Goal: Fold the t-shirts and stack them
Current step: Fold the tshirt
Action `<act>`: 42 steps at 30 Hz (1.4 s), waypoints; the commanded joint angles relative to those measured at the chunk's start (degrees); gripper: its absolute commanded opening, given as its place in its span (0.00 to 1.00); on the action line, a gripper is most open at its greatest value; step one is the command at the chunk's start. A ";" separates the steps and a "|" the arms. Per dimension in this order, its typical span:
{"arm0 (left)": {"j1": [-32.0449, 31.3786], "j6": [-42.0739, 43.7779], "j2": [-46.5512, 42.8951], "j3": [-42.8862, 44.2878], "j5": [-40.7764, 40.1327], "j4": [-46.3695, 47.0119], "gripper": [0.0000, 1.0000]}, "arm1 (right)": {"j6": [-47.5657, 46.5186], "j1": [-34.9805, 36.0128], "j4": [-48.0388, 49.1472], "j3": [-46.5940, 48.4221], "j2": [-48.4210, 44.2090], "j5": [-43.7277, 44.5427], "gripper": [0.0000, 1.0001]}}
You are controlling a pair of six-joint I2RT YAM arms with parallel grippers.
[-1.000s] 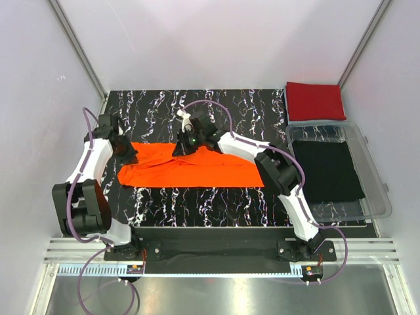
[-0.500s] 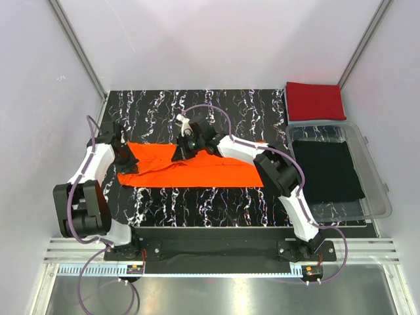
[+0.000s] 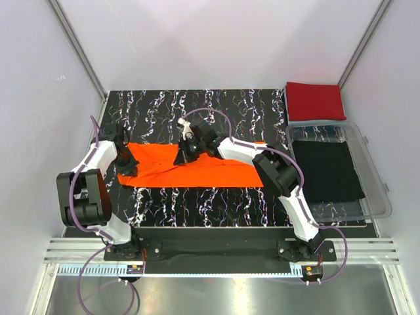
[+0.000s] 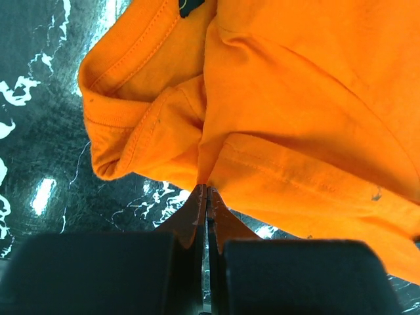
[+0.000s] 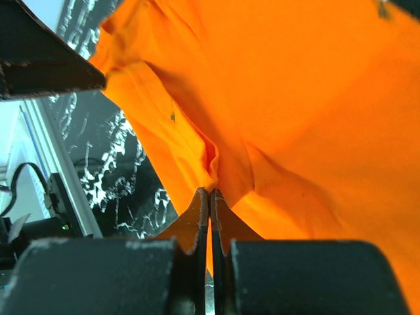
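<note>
Orange shirt: the bright orange soft-cloth t-shirt (image 3: 210,167) lies stretched lengthwise across the middle of the black, white-veined table (image 3: 197,203); its left end is rumpled.
Red shirt: the deep red cloth t-shirt (image 3: 315,100) sits folded in a neat rectangle at the far right corner, well apart from the orange one. It lies just beyond a clear plastic bin (image 3: 335,211) that holds a flat black cloth (image 3: 327,170).
Left jaws: pressed fully together, nipping a thin bit of the orange t-shirt's edge at its left end.
Right jaws: pressed fully together on a raised fold midway between the shirt's far and near edges, about mid-length.
Risk: both pinches look shallow, held at the very tips. A pull across the table could let the cloth slip free and leave a crooked fold. The bunched sleeve on the left may get trapped inside the fold.
Top view only: the shirt's whole outline, the red shirt and the bin.
Wrist views only: the pinches themselves, which the arms hide from above. The left wrist view also shows the stitched hems and the crumpled sleeve.
</note>
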 commanded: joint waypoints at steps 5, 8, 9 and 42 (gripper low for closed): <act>0.14 1.91 2.34 4.52 -0.01 2.54 0.01 | 1.76 0.84 1.13 -4.05 -2.09 2.75 0.00; 0.05 2.35 3.22 5.31 1.57 2.45 0.02 | 2.37 1.37 1.22 -4.57 -1.83 3.02 0.00; 0.05 2.44 3.31 5.48 1.31 2.54 0.02 | 2.64 1.37 1.22 -4.75 -1.74 3.19 0.01; 0.40 2.62 18.24 25.69 -3.87 -1.76 0.26 | 5.45 -4.25 -9.94 -6.07 -8.77 17.77 0.25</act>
